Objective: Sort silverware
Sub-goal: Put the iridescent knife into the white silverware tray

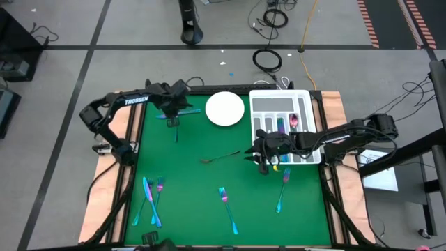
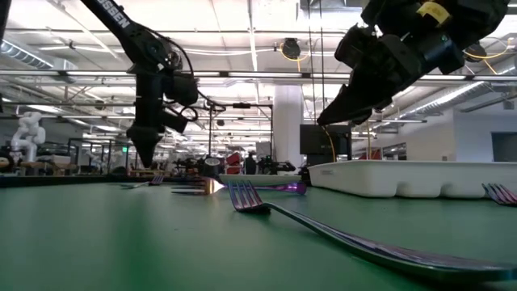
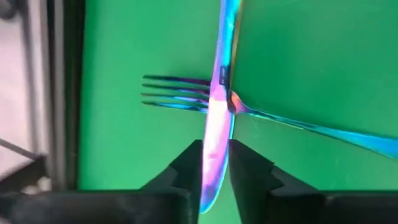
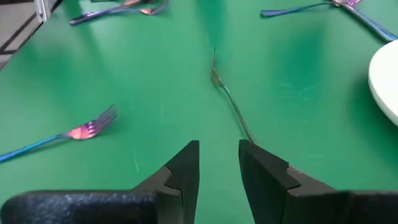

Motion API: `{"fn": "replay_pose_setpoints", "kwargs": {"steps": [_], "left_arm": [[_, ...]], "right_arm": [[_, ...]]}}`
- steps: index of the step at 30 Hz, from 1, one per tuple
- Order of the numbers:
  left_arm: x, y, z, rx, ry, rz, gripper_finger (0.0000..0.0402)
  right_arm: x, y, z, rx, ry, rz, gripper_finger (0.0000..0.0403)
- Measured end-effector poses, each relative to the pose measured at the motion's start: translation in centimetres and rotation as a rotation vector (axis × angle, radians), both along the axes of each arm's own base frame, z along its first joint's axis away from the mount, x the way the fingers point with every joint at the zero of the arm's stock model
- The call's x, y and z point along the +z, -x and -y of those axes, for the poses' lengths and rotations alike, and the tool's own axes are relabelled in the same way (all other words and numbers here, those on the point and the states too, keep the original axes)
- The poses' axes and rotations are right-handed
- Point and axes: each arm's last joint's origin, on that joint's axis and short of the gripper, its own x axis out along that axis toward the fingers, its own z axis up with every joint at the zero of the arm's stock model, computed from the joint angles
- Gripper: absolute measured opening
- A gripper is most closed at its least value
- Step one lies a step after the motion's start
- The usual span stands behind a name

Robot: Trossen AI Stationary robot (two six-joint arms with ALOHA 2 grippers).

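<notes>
The silverware lies scattered on the green mat. At the far left a shiny knife [image 3: 219, 93] lies across a fork [image 3: 177, 93], near the fork's neck. My left gripper [image 3: 216, 169] points down over them. Its fingers stand narrowly apart above the knife's end. My right gripper [image 4: 219, 165] hangs open and empty above the mat by the white slotted tray's [image 1: 306, 157] near-left corner. It slants toward a dark slim piece [image 4: 229, 99] lying mid-table. More forks [image 1: 226, 206] [image 1: 282, 187] and a small heap [image 1: 150, 202] lie near the front. My left gripper's fingers [image 3: 249, 168] come from above, pointing down, and hang above the knife at its end [image 3: 214, 149]. The knife lies below the gap between them. They do not touch it. The knife rests on the fork and the mat.
A white round plate [image 1: 225, 109] sits at the far middle, beside the tray. The tray's slots hold a teal piece [image 1: 281, 124] and a pink spoon [image 1: 293, 120]. Bare green mat lies between the pieces in the middle.
</notes>
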Motion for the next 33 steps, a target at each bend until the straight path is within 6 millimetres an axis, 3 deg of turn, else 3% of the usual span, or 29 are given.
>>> {"fn": "replay_pose_setpoints", "kwargs": {"steps": [8,33], "left_arm": [[-0.9,1.1,-1.8,0.046,0.082,0.078,0.0137],[-4.6,1.2,-3.3,-0.065,0.199,0.028,0.0113]], "right_arm": [[-0.1,0.0,-0.1,0.023,-0.017,-0.009,0.0104],[-0.3,0.1,-0.2,0.081,-0.015,-0.026,0.0104]]}}
